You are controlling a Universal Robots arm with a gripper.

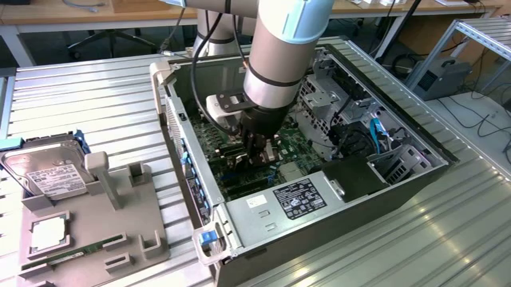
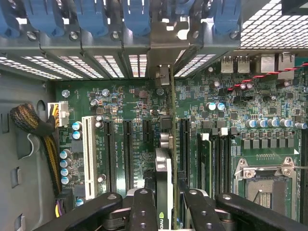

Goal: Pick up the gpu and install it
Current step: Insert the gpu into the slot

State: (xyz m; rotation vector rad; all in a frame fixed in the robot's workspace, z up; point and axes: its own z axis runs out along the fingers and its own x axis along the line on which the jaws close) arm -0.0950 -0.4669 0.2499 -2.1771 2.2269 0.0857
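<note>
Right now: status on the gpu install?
Gripper shut on the gpu, down inside the open computer case. Card edge-on above the motherboard, its bracket up by the rear slot covers. Seating can't be confirmed. Nothing blocking.

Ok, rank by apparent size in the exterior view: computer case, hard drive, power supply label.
1. computer case, largest.
2. hard drive.
3. power supply label, smallest, though it appears close to the hard drive.

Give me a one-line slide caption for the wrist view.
Gripper holds the gpu edge-on over the motherboard slots.
</note>
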